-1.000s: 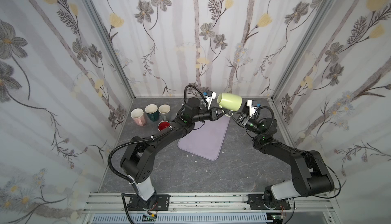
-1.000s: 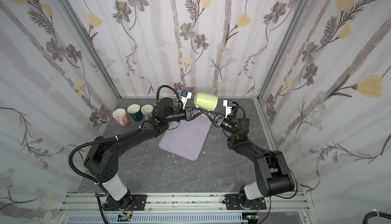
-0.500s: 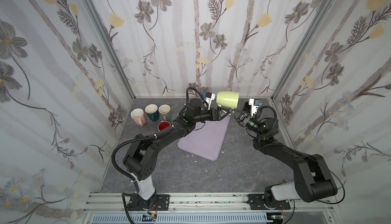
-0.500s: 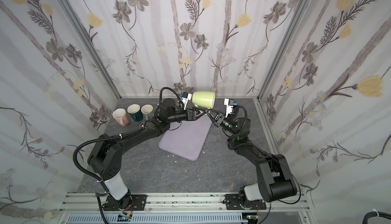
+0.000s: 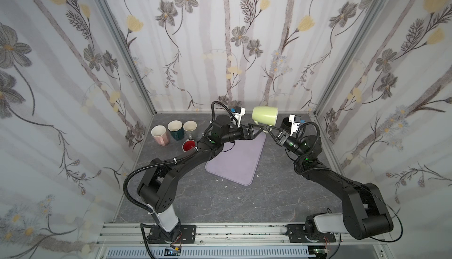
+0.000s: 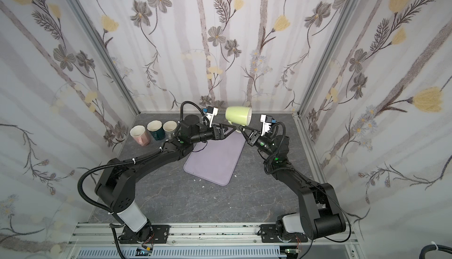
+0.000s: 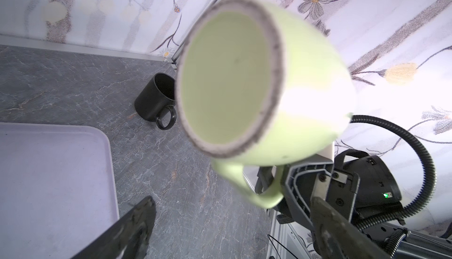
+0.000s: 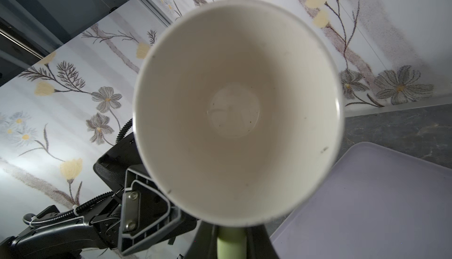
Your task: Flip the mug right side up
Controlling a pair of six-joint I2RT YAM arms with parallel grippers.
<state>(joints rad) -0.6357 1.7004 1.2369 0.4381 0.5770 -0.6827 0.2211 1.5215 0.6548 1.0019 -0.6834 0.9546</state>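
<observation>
A light green mug (image 5: 265,117) (image 6: 238,115) hangs on its side above the mat's far end, its mouth turned to the right. In the right wrist view my right gripper (image 8: 231,243) is shut on the mug's handle, and the white inside of the mug (image 8: 234,113) fills that view. In both top views the right gripper (image 5: 269,130) (image 6: 242,129) sits just below the mug. My left gripper (image 5: 259,129) (image 6: 232,129) (image 7: 232,218) is open beside the handle, touching nothing. The left wrist view shows the mug's underside (image 7: 227,79) and handle (image 7: 259,189).
A purple mat (image 5: 237,157) (image 6: 215,157) (image 7: 49,184) lies below the grippers. A black mug (image 5: 285,123) (image 7: 156,98) stands upright at the back right. Pink (image 5: 160,135), dark green (image 5: 176,130), grey (image 5: 190,128) and red (image 5: 189,145) mugs stand at the back left.
My left gripper has opened and let go of the mug. The mug stays in the air in my right gripper, at about the same place.
</observation>
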